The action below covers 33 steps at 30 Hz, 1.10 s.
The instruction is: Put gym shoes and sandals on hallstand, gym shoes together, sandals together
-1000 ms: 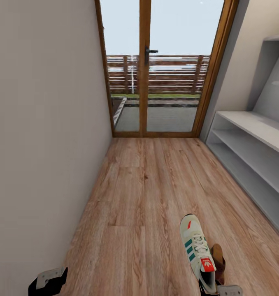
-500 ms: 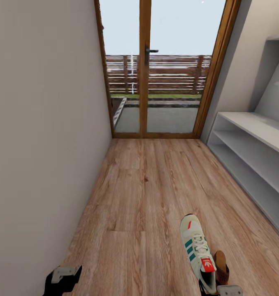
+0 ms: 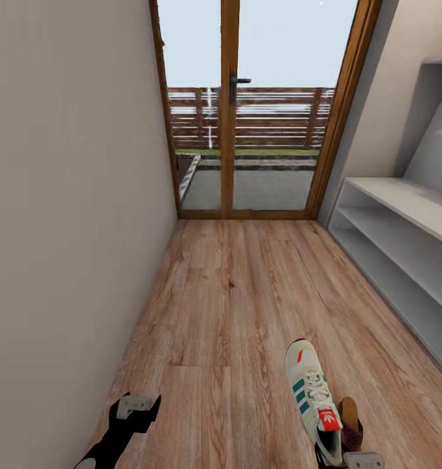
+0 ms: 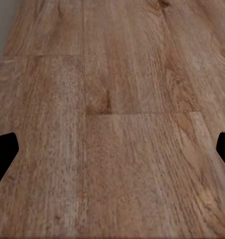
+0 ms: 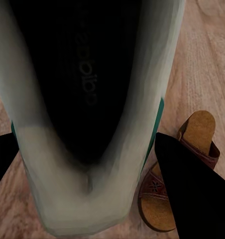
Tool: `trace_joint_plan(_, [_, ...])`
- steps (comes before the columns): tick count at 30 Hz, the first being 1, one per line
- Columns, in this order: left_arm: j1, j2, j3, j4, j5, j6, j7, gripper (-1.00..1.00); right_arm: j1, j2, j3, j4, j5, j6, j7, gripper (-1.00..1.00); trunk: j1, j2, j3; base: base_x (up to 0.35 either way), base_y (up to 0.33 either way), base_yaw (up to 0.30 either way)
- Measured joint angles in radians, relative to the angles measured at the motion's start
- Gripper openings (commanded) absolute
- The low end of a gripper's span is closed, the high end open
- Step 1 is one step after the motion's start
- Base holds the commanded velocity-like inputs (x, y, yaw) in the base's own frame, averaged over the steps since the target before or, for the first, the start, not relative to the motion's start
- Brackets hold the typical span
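Sneaker [image 3: 310, 394] in white with green stripes is seen gripped at its heel between the jaws of the right gripper [image 3: 341, 459], toe pointed toward the glazed door [image 3: 247, 111]. A brown sandal [image 3: 349, 420] is seen on the corridor floor [image 3: 234, 299] just beside the sneaker's heel, on the side of the pale-grey hallstand [image 3: 403, 228]. The left gripper [image 4: 112, 149], jaws spread wide and empty, is held over bare planks, well apart from the sneaker.
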Motion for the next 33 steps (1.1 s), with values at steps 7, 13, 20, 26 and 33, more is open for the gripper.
trace_joint_plan(7, [-0.004, 0.0, 0.0, 0.0, 0.004, -0.001, -0.001, 1.0, 0.0, 0.0, 0.001, 0.0, 0.001, 0.0, 0.0, -1.0, 0.0, 0.0, 0.0, 0.233, 0.125, 0.0])
trace_joint_plan(13, [-0.005, -0.001, 0.0, -0.003, 0.005, -0.003, -0.002, 1.0, 0.0, 0.0, 0.001, 0.0, 0.0, 0.0, 0.0, -1.0, 0.0, 0.0, 0.0, 0.1, 0.056, 0.0])
trace_joint_plan(20, [-0.005, -0.002, -0.001, -0.003, 0.006, -0.002, 0.0, 1.0, 0.0, 0.0, 0.001, 0.0, 0.0, 0.0, 0.0, -1.0, 0.0, 0.0, 0.0, 0.172, 0.007, 0.0])
trace_joint_plan(26, [-0.005, -0.003, -0.002, -0.004, 0.005, -0.002, 0.002, 1.0, 0.0, 0.0, 0.001, 0.0, 0.0, 0.0, 0.0, -1.0, -0.001, 0.0, 0.0, 0.318, 0.001, 0.0])
trace_joint_plan(33, [-0.005, -0.002, 0.0, -0.005, 0.006, -0.003, -0.003, 1.0, 0.0, 0.0, 0.001, 0.0, 0.0, 0.0, 0.0, -1.0, -0.001, 0.0, 0.0, 0.336, 0.0, 0.0])
